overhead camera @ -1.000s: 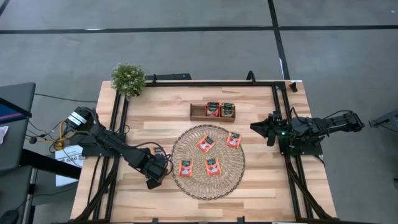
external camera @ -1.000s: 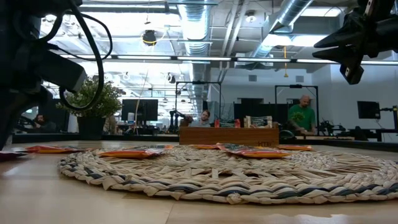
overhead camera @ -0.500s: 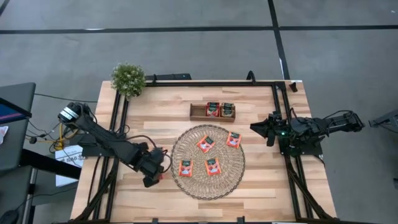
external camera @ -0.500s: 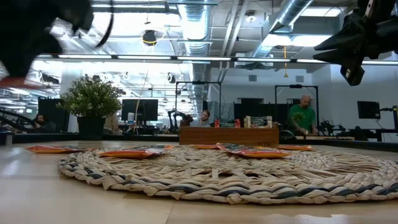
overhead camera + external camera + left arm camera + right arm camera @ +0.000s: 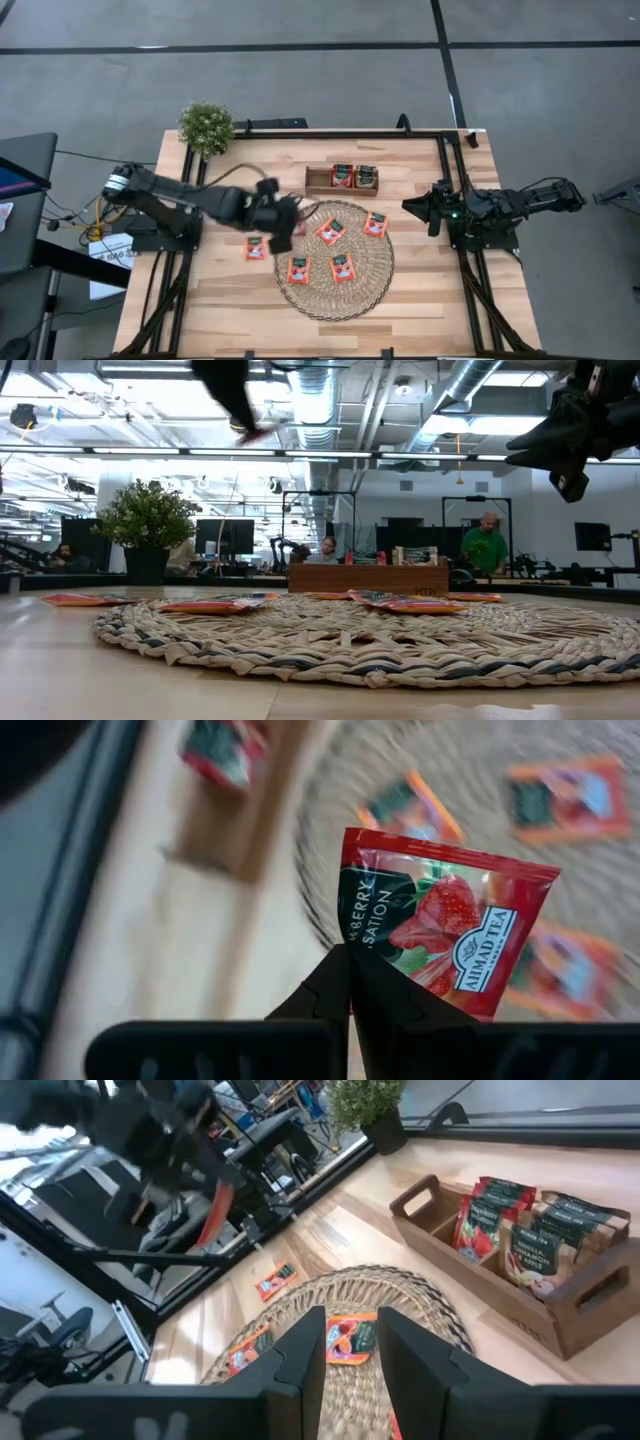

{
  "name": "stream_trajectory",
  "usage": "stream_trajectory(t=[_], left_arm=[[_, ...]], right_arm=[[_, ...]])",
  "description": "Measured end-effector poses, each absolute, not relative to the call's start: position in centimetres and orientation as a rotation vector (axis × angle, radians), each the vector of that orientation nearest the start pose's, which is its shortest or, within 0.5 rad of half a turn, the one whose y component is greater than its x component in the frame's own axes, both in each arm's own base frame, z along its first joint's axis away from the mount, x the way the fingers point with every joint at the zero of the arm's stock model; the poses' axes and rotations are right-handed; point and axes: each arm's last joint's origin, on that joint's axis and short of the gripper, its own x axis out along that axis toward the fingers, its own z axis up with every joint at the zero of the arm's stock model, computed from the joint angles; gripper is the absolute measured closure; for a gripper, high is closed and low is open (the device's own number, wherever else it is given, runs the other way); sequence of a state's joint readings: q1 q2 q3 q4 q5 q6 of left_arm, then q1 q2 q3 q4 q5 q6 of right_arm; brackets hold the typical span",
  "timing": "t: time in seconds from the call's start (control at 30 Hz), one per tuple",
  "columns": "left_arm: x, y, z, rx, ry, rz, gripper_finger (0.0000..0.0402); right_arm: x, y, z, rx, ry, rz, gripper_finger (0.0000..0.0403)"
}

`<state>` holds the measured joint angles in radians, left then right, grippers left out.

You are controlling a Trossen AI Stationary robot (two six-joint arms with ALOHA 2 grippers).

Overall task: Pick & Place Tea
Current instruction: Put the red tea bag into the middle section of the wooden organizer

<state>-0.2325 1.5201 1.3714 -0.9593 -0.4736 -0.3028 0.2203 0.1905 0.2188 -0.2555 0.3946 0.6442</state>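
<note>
Tabletop (image 5: 420,290); left claw (image 5: 350,960) clamping sachet (image 5: 440,925)

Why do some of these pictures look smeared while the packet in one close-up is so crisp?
In the left wrist view the tea sachet, pinched in the left end effector, is sharp while the mat and table streak with motion blur. In the low view that arm is a dark smear at top. The high view is mostly crisp.

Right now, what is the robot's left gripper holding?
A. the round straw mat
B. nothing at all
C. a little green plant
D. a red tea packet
D: the left gripper is pinched shut on a red tea packet with a strawberry on it, lifted above the table.
</note>
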Motion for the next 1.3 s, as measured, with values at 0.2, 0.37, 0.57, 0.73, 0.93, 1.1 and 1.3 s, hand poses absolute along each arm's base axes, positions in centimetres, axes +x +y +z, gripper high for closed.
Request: stream_trajectory(t=[0.2,0.37,0.57,0.73,0.93,1.1,1.3], left_arm=[[35.2,-1.4,31.0,0.282,0.893,0.416,0.0401],[39.9,1.4,30.1,0.447,0.869,0.465,0.0401],[44.0,4.5,26.4,0.628,0.969,0.592,0.0401],[45.8,6.8,23.2,0.665,1.001,0.649,0.0401],[46.3,9.1,21.3,0.657,1.02,0.711,0.0401],[46.6,9.7,21.1,0.647,0.998,0.736,0.0401],[46.7,9.4,21.2,0.629,0.976,0.741,0.0401]], right_arm=[[9.6,1.0,19.8,0.569,0.161,-0.239,0.0317],[9.6,1.0,19.8,0.57,0.16,-0.239,0.0317],[9.6,1.0,19.8,0.57,0.16,-0.239,0.0317],[9.6,1.0,19.8,0.568,0.161,-0.241,0.0317],[9.6,1.0,19.7,0.564,0.174,-0.246,0.0317],[9.5,0.9,19.7,0.556,0.171,-0.268,0.0317],[9.5,0.8,19.7,0.506,0.163,-0.299,0.0317]])
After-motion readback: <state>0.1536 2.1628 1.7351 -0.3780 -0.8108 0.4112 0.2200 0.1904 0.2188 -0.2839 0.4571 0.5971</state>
